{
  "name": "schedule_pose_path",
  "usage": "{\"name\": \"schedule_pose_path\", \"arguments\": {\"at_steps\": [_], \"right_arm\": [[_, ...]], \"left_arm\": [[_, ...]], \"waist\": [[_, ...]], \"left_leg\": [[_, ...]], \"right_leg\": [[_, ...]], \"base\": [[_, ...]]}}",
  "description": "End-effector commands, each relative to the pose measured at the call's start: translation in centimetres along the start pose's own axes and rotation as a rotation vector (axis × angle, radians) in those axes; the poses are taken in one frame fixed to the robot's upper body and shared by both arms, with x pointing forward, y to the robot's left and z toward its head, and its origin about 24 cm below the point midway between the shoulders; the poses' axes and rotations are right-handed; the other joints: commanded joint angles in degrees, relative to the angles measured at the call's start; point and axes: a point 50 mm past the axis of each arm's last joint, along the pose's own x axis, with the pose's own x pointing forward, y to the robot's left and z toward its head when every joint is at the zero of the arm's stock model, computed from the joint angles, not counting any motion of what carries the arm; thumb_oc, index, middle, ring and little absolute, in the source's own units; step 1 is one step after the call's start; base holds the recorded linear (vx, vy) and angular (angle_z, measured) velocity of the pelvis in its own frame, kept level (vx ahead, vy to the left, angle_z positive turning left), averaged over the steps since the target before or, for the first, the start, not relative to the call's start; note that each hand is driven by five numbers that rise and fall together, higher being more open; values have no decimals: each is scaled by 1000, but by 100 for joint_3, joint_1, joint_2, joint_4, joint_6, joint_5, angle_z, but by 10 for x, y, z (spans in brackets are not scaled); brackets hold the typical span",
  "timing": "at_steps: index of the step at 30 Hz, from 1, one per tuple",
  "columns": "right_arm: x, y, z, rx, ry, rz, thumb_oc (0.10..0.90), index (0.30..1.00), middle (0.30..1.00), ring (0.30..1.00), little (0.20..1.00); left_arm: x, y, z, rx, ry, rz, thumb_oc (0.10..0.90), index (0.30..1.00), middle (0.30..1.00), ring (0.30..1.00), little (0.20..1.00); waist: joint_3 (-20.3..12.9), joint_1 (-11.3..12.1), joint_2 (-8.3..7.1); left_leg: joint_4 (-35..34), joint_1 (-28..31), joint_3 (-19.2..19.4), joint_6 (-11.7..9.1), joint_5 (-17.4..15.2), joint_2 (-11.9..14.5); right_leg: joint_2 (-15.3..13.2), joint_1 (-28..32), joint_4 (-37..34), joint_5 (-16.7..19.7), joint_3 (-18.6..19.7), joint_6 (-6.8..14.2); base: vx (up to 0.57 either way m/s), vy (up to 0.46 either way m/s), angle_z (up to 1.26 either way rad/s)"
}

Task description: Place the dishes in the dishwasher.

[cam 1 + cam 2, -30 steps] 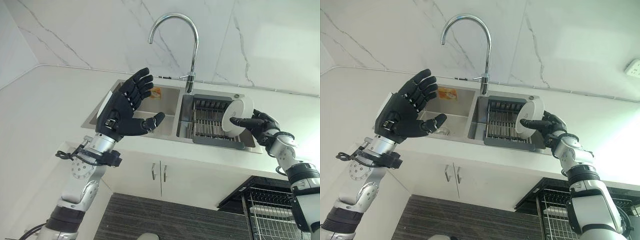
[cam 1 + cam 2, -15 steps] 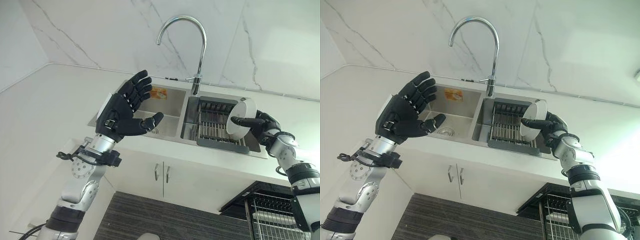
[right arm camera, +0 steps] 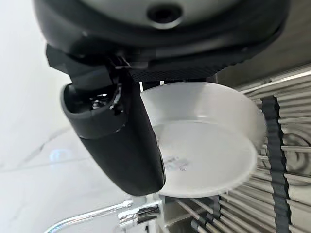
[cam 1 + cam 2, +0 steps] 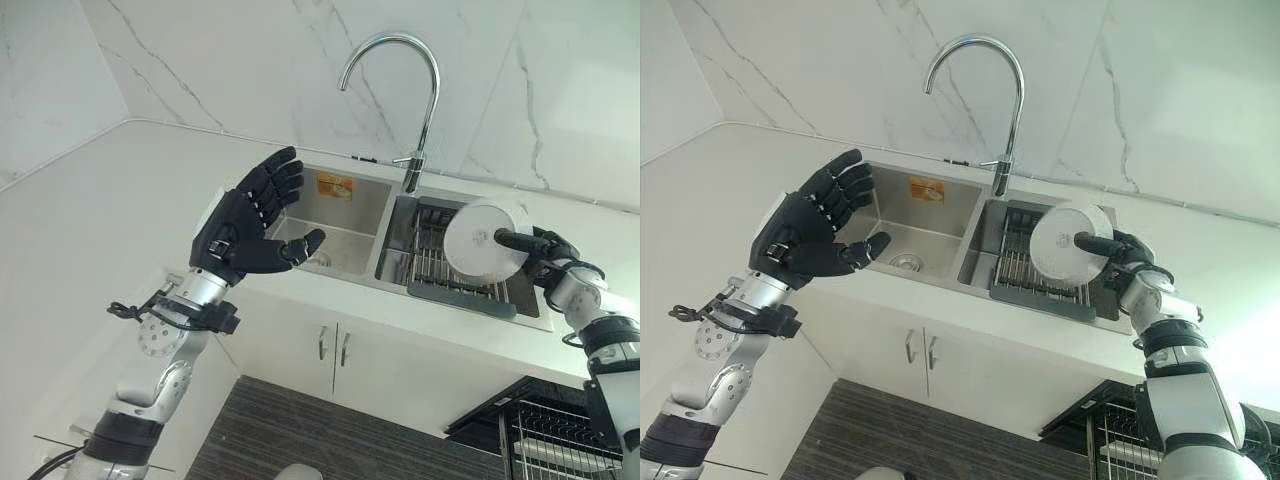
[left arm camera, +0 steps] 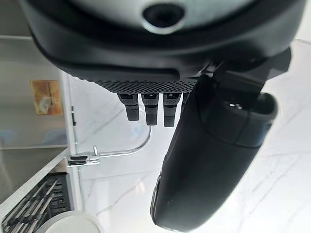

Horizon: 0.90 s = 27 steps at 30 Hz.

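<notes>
Right now the right hand [image 4: 1127,252] is pinching a white dish [image 4: 1068,243] between thumb and fingers, holding it on edge above the dark drying rack [image 4: 1025,272] in the right basin of the steel sink [image 4: 925,222]. An orange-yellow sticker [image 4: 926,188] is showing on the left basin's back wall; its print is too small to read. Left hand [image 4: 240,227] is hovering spread, palm facing inward, over the sink's left rim, holding nothing, well apart from the dish. A chrome faucet [image 4: 402,70] is arching behind the basins. White countertop [image 4: 90,210] is lying open to the left, marble wall [image 4: 240,60] behind. Below, white cabinet doors [image 4: 940,365] and a wire dishwasher rack [image 4: 560,445] at lower right.
</notes>
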Motion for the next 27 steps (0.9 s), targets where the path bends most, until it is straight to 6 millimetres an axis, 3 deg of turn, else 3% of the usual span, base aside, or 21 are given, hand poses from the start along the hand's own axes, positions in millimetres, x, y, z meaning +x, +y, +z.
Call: {"name": "schedule_pose_path", "arguments": {"at_steps": [1,7,17,21,23,27], "right_arm": [[-10,11,84,-22,-283,2,400,300,300,300,300],[-11,11,90,-87,-323,-70,400,300,300,300,300],[-24,22,115,-39,-497,-55,400,300,300,300,300],[-36,32,128,4,-619,12,400,300,300,300,300],[-50,41,141,59,-738,66,400,300,300,300,300],[-72,51,147,140,-867,136,400,300,300,300,300]], "left_arm": [[12,-2,41,9,-202,-30,800,900,900,900,900],[9,-3,38,-1,-202,-34,800,900,900,900,900],[6,-5,37,-15,-216,-44,800,900,900,900,900],[4,-8,36,-54,-219,-62,800,900,900,900,900],[2,-11,34,-91,-218,-85,800,900,900,900,900],[-2,-17,26,-234,-193,-144,800,900,900,900,900]], "waist": [[-528,128,-36],[-514,159,-29],[-479,66,-17],[-468,-4,-15],[-477,-79,-13],[-476,-229,5]], "left_leg": [[374,-119,233,-222,-353,323],[374,-143,212,-226,-327,309],[374,-128,284,-230,-349,340],[374,-110,326,-228,-375,357],[374,-103,370,-226,-396,379],[374,-102,465,-222,-417,436]], "right_leg": [[-121,237,9,-167,194,199],[-130,229,9,-151,167,200],[-108,186,9,-135,244,202],[-79,157,9,-137,311,203],[-43,114,9,-139,386,203],[24,37,9,-131,516,192]], "base": [[-17,27,4],[-20,12,4],[-35,7,-1],[-49,-10,-4],[-66,-34,-9],[-43,-43,-19]]}}
